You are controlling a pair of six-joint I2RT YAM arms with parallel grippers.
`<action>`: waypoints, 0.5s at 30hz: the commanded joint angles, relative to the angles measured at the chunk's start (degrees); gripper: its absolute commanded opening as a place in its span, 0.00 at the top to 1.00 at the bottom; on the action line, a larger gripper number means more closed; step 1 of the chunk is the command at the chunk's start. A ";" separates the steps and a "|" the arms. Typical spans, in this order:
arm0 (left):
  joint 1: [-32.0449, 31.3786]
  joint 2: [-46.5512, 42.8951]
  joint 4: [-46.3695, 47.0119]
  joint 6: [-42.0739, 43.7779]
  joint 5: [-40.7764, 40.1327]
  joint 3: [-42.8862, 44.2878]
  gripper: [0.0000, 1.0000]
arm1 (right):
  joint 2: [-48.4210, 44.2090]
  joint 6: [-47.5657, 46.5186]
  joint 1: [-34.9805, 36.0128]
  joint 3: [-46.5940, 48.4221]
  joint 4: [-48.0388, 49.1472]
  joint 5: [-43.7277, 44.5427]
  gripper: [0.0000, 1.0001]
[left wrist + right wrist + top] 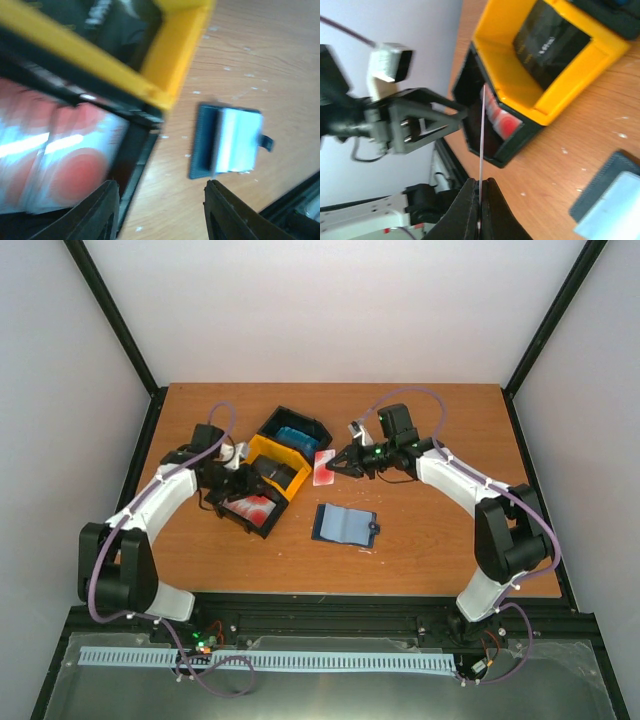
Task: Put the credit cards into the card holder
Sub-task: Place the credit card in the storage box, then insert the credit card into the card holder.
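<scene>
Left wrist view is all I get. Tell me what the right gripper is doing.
Observer: The right gripper is shut on a red card, pinching it by one edge.
Operator: Give me that card's position relative to the wallet.
Observer: It sits beside the yellow section of the bin, farther back than the open wallet and apart from it.
Operator: Report what the bin's far section holds.
Observer: A blue bundle. I cannot tell more about it.
</scene>
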 commanded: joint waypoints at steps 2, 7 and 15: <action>-9.09 -2.89 9.58 -7.53 2.80 1.72 0.47 | -2.23 -9.33 0.21 0.55 -10.75 9.38 0.97; -19.12 0.75 18.91 -11.57 1.44 1.72 0.47 | -3.71 -10.22 0.49 -4.40 -11.23 12.81 0.97; -30.09 10.58 26.46 -9.94 -0.94 1.24 0.71 | -8.31 -6.17 0.53 -16.82 -5.58 15.03 0.97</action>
